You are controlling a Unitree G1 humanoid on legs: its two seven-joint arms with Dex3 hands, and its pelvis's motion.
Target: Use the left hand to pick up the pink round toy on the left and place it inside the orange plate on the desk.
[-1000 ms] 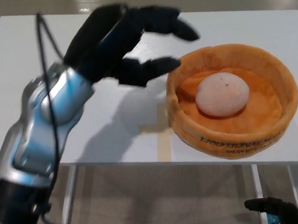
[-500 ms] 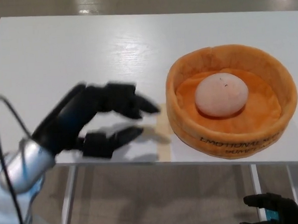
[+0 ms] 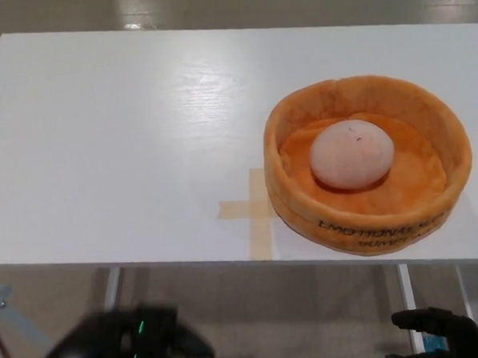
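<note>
While the toy [image 3: 351, 155] lay inside the plate [image 3: 304, 192] at 3 o'clock on the surface [image 3: 124, 137], both robot hands, left [image 3: 128, 352] and right [image 3: 439, 334], hung below, grips unclear.

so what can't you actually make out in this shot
- Left hand, head view: motion-blurred and cut by the bottom edge, fingers unreadable.
- Right hand, head view: mostly cut off by the bottom corner.
- Black lettering on the orange plate: too small and curved to read.
- Underside of the pink round toy: hidden by the toy itself.
</note>
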